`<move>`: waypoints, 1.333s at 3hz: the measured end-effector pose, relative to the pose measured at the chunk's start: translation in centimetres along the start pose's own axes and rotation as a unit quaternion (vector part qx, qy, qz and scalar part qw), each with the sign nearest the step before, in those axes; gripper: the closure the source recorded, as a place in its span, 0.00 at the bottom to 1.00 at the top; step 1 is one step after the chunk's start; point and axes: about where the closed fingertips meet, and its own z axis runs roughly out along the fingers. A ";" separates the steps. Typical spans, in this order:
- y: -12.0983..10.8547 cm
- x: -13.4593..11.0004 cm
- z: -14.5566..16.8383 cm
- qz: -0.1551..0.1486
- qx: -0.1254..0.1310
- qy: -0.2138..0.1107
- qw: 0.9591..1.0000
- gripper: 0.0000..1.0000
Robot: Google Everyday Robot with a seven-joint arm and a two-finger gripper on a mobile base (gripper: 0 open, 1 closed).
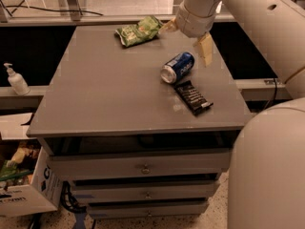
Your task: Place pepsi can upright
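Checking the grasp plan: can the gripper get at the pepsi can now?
Probably yes. The gripper hangs open just above and behind the pepsi can, which lies on its side, with nothing between them. The black wrapper lies close by its near side; the green bag is well away.
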 end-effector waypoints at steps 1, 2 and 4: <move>-0.2 0.1 0.2 -0.008 0.001 0.000 1.000 0.00; -0.2 0.0 0.7 -0.015 0.000 0.002 1.000 0.00; -0.3 2.4 2.7 -0.046 -0.007 0.012 0.999 0.00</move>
